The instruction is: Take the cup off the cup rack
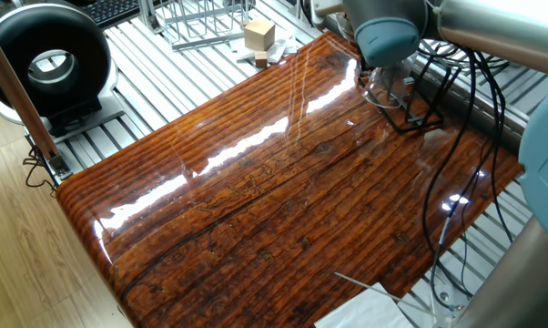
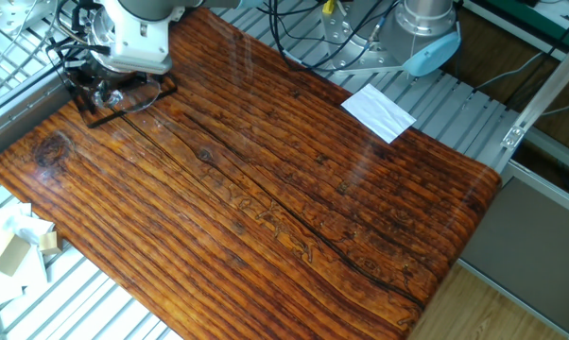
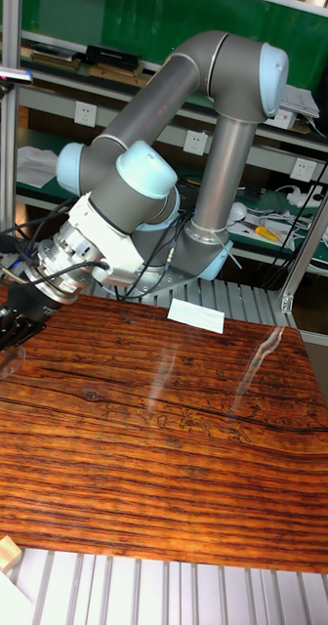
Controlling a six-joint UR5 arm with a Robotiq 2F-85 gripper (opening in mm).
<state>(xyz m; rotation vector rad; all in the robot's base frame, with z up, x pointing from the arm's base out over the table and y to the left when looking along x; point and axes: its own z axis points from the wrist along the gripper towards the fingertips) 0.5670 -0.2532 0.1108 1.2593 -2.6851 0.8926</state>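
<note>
- Gripper (image 3: 6,337) down at the far corner of the wooden table (image 1: 283,210), fingers mostly hidden under the wrist housing; opening impossible to judge, likewise any hold on the glass.
- The cup (image 1: 389,88) (clear glass, hard to make out) right under the wrist, over the cup rack (image 1: 418,117), apparently raised off the tabletop; contact with the prongs not discernible.
- Rack's black wire base flat on the wood at the table corner, among black cables.
- Sheet of white paper (image 2: 378,111) at the table's opposite edge, well apart from the rack.
</note>
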